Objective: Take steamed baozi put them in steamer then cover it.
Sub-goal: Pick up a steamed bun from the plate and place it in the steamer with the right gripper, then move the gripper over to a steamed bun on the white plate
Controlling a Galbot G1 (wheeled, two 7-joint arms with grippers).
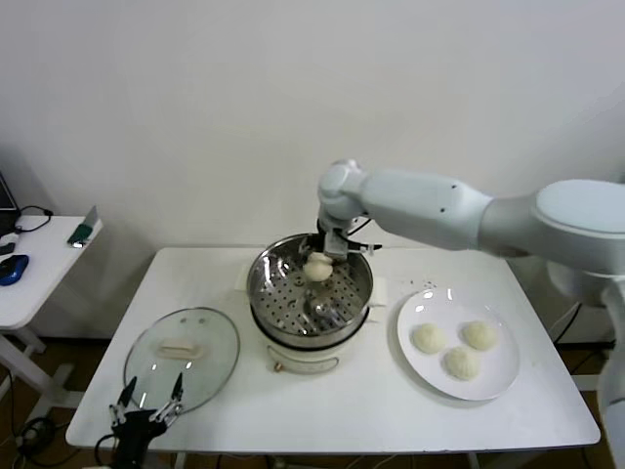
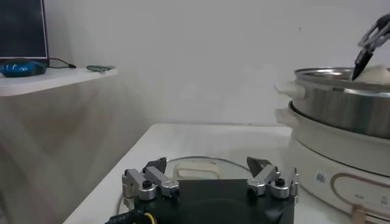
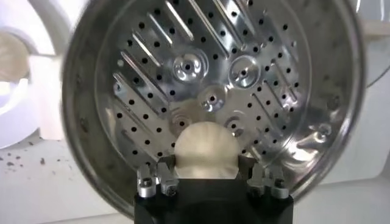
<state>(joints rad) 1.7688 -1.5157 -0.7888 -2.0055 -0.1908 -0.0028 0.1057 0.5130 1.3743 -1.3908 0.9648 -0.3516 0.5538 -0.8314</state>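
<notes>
Four steamed baozi are showing in all: three are lying on the plate [image 1: 500,377], namely one bun [image 1: 428,338], a second bun [image 1: 479,334] and a third bun [image 1: 462,363], while the fourth bun [image 1: 318,266] is sitting between the fingers of the right gripper [image 1: 320,258] above the steamer [image 1: 278,337]. One steamer is standing on one white table [image 1: 391,415]. One cover [image 1: 146,366] is lying beside it. One plate is in use. Two grippers are appearing, the left gripper [image 1: 149,399] being the second, and one side table [image 1: 39,278] is standing apart.
</notes>
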